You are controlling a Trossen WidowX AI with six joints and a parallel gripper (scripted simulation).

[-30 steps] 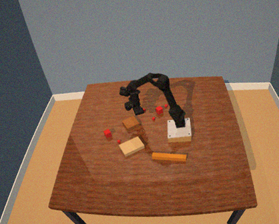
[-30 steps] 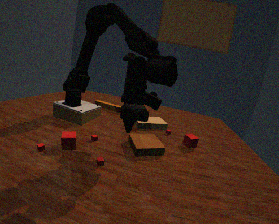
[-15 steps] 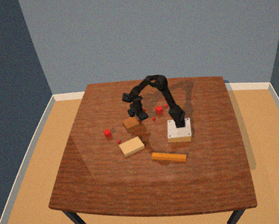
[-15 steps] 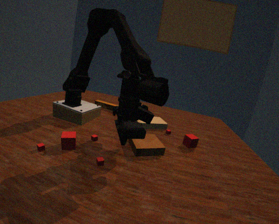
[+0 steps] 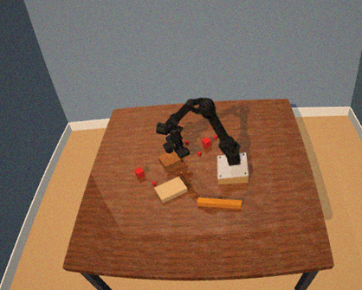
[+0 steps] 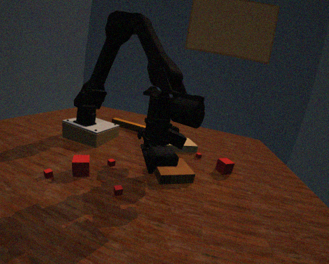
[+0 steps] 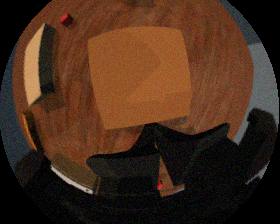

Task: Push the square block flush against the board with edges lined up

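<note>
Brown wood grain runs across the table (image 5: 124,243), glossy enough to catch a pale sheen toward the near edge in the top view. My gripper (image 6: 159,160) is matte black, its fingers pressed fully together with nothing between them, and it stands low at the side of the block (image 5: 170,160) toward my base; whether it touches that side I cannot tell. The block is a flat square slab, tan on top with darker sides, lying near the middle of the tabletop, slightly toward the far edge. In the wrist view its smooth top (image 7: 139,75) fills the upper middle of the frame just ahead of my closed fingertips.

The board (image 5: 219,203) is a long, thin orange bar lying flat toward the near edge, well apart from the block. Between the two lies a paler slab (image 5: 171,189), thicker and cream-coloured. My arm rises from a white square base (image 5: 223,177) with dark bolts at its corners, just right of the pale slab in the top view. Small red cubes are scattered around the block, the larger ones (image 5: 140,172) (image 5: 206,142) on either side of it.
</note>
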